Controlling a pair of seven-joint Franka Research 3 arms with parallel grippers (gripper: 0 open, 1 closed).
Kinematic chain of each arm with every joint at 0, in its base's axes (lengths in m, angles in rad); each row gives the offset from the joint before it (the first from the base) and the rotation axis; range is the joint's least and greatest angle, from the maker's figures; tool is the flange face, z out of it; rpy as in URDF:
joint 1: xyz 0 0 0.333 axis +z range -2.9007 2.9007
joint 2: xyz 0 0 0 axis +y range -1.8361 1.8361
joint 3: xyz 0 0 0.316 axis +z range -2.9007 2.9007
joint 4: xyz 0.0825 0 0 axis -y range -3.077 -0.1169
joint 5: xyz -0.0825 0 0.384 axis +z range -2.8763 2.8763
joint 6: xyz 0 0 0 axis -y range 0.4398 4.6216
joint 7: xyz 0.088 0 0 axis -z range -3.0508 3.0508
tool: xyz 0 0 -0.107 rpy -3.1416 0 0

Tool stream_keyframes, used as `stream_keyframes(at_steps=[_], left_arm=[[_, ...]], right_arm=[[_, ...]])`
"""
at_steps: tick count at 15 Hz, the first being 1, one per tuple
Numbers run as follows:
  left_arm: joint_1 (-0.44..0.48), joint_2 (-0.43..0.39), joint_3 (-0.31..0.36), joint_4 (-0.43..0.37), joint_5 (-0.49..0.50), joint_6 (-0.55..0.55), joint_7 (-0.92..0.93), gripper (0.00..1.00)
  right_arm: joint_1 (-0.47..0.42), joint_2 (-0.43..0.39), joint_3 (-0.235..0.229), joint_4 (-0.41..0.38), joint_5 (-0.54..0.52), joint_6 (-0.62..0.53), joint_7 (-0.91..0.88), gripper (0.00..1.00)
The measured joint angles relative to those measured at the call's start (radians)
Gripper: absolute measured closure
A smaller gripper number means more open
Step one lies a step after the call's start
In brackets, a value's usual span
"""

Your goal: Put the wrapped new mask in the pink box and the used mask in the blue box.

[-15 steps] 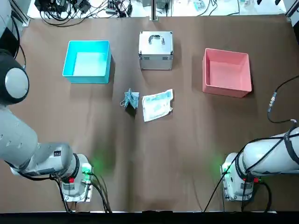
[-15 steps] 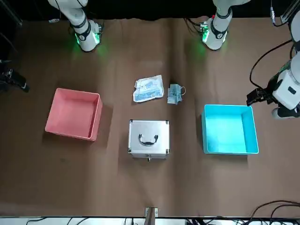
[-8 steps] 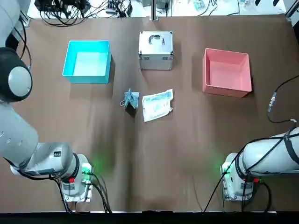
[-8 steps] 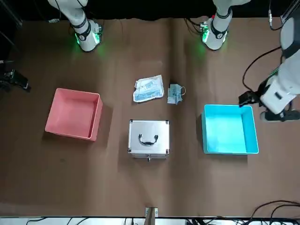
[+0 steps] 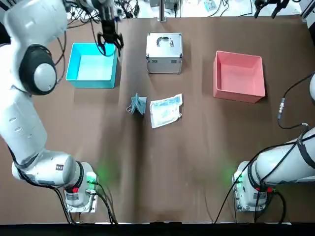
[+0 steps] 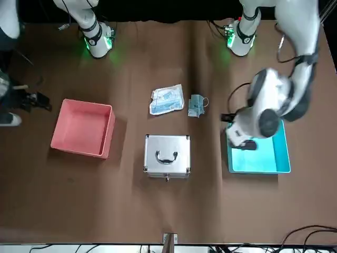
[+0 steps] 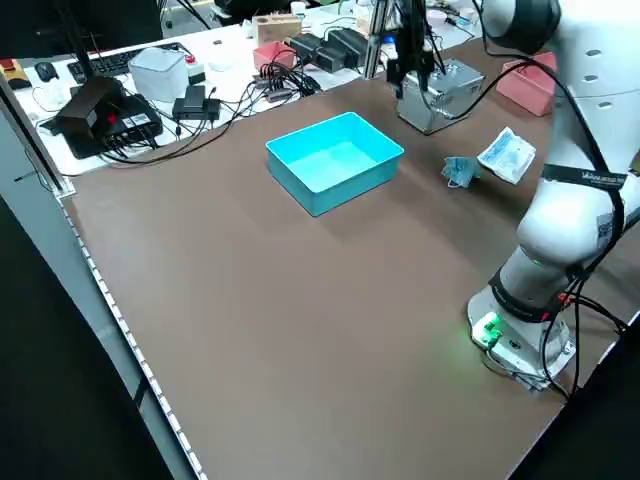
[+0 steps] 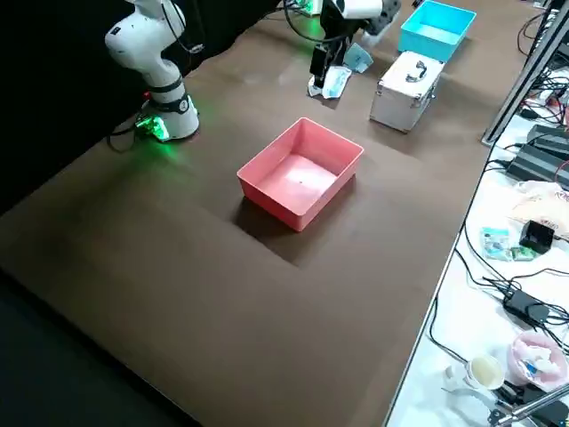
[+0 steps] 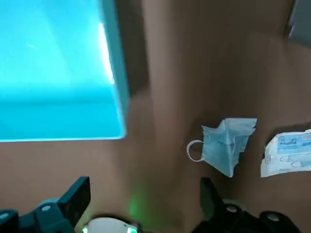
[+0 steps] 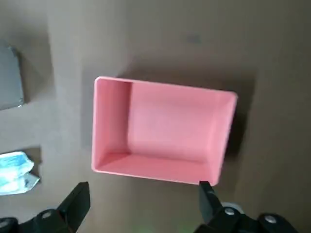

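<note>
My left gripper (image 5: 109,38) hangs high over the near-right corner of the empty square cyan-blue bin (image 5: 92,65), fingers apart. The right gripper (image 10: 143,213), also spread, is cut off at the far edge beyond the empty square pink bin (image 5: 239,76). The flat clear-wrapped white-and-blue mask packet (image 5: 166,110) lies mid-table, the small bunchy bare blue mask (image 5: 138,104) just left of it.

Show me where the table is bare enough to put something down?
Bare: the wide strip between the masks and the arm bases, and between the case and pink box. Crowded: the middle, where the used mask lies just beside the wrapped mask, below the case.
</note>
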Motion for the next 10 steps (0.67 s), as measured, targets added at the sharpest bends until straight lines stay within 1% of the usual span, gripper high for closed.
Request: stream_keyframes(at_steps=[2, 4, 6, 8, 10], left_arm=[[-0.018, 0.033, -0.018, -0.032, -0.014, 0.003, -0.021, 0.01], [-0.015, 0.034, -0.041, -0.091, -0.033, 0.049, -0.038, 0.01], [-0.009, 0.025, -0.086, -0.175, -0.039, 0.169, -0.095, 0.01], [-0.01, 0.008, -0.141, -0.278, -0.039, 0.321, -0.178, 0.02], [-0.014, -0.014, -0.18, -0.381, -0.039, 0.449, -0.229, 0.03]], right_arm=[[0.016, 0.012, 0.001, -0.03, 0.069, 0.001, 0.014, 0.01], [0.04, 0.018, 0.001, -0.077, 0.118, 0.016, 0.037, 0.01], [0.07, 0.022, 0.002, -0.143, 0.177, 0.065, 0.06, 0.01], [0.103, 0.029, 0.003, -0.223, 0.265, 0.136, 0.066, 0.01], [0.143, 0.043, 0.004, -0.302, 0.356, 0.216, 0.066, 0.01]])
